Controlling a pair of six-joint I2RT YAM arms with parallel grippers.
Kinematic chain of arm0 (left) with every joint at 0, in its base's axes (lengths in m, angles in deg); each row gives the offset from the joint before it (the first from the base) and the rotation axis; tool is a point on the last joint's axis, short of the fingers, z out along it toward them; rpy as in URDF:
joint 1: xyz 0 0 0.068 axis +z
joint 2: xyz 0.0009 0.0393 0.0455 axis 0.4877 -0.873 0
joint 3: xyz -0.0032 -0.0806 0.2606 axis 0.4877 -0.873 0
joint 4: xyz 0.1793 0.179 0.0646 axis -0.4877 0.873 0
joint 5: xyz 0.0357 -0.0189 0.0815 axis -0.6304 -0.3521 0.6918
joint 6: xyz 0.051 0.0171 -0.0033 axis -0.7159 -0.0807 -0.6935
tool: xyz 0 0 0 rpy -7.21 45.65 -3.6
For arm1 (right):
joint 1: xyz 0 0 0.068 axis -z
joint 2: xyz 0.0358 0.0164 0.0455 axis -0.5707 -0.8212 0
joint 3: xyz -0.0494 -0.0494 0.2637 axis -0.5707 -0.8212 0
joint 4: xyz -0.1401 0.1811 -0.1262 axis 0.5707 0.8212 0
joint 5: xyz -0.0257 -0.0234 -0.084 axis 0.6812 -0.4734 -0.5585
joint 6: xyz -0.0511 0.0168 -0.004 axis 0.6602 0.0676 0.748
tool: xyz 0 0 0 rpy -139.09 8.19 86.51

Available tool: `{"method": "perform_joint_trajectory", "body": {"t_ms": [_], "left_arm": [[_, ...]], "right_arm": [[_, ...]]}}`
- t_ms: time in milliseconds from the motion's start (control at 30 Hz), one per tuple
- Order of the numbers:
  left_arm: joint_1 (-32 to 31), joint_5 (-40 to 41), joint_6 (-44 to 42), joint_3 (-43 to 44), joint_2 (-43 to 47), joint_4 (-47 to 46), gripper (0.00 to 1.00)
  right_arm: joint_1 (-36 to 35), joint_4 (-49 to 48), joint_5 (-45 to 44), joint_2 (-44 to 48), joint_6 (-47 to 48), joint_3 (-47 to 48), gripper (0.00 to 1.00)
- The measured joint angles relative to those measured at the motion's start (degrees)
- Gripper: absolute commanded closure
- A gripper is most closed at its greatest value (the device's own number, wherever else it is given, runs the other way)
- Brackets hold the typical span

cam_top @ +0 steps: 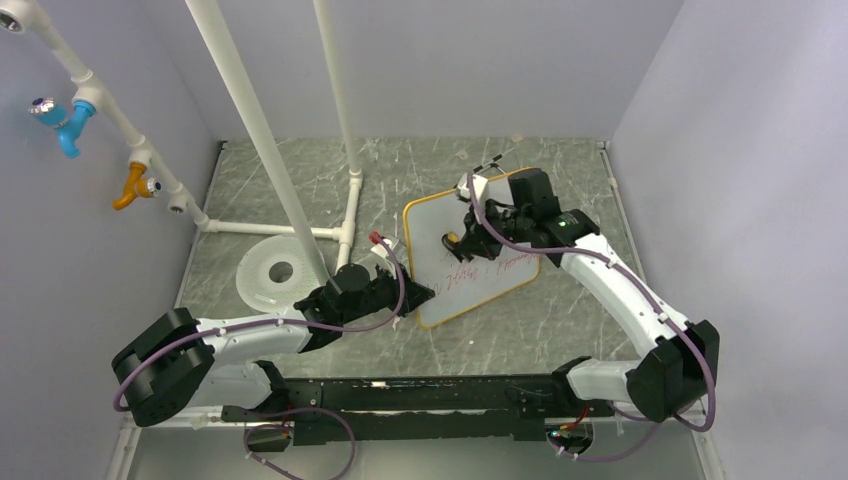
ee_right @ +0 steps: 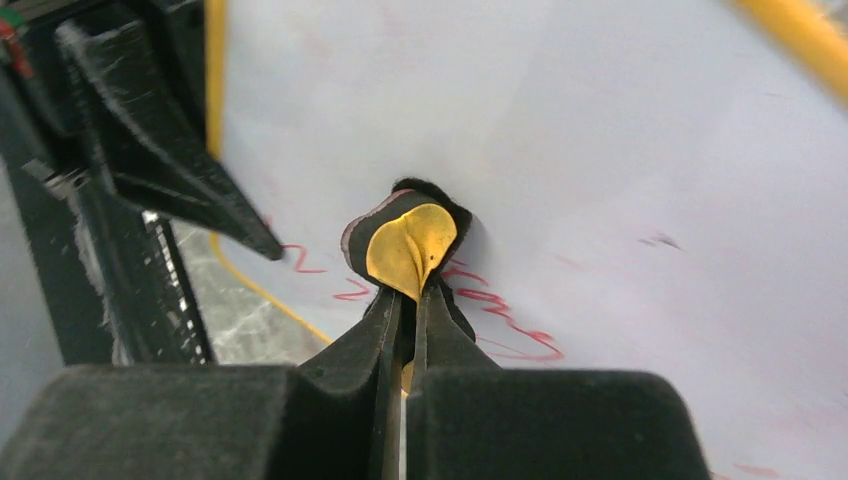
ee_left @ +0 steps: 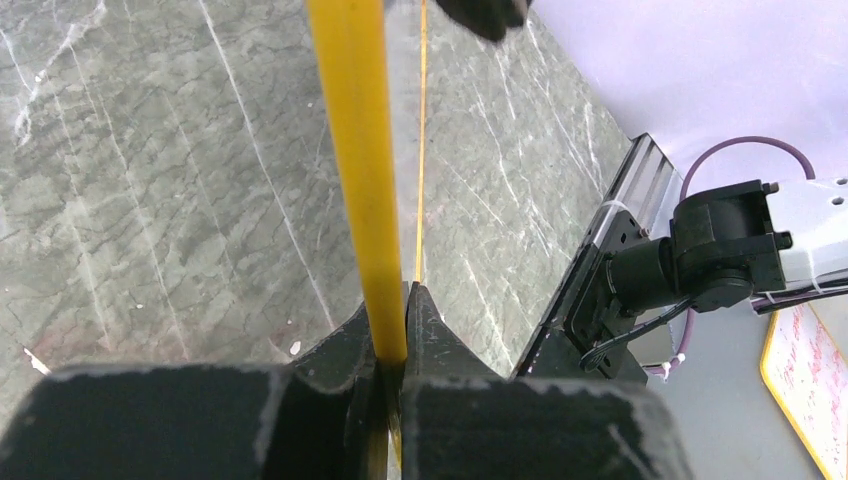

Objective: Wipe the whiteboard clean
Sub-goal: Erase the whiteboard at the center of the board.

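At mid-table, my two grippers work the whiteboard (cam_top: pixel 432 228) together.
My left gripper (ee_left: pixel 405 300) pinches its orange frame (ee_left: pixel 355 150); my right gripper (ee_right: pixel 408 290) is clamped on a small yellow-and-black eraser pad (ee_right: pixel 410 245) set against the red scrawl (ee_right: pixel 500 312). Hard strokes could twist the thin frame from my pinch, or peel the pad out, leaving smears.

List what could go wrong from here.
1. The left gripper pinches only the thin yellow frame of the whiteboard; wiping pressure may twist it loose.
2. The right gripper holds the small eraser pad by its edge; the pad may fold, letting the gripper scrape the board.
3. The red writing spreads wider than the pad, so strokes may smear it or miss some.
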Motion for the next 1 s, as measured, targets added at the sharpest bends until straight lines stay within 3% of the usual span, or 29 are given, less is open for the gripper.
{"method": "perform_joint_trajectory", "body": {"t_ms": [200, 500, 833, 1000], "left_arm": [[0.0, -0.1, 0.1, 0.0, 0.0, -0.3, 1.00], [0.0, -0.1, -0.1, 0.0, 0.0, -0.2, 1.00], [0.0, -0.1, -0.1, 0.0, 0.0, -0.4, 1.00], [0.0, -0.1, 0.0, -0.1, 0.0, -0.5, 1.00]], "right_arm": [[1.7, -2.5, -0.9, 1.3, -1.5, -0.2, 1.00], [-7.0, -1.9, 2.1, 0.1, 3.6, -1.8, 1.00], [3.4, -4.2, 0.5, 2.3, -0.8, -2.0, 1.00], [2.7, -5.0, -0.2, 2.9, 1.5, -3.0, 1.00]]}}
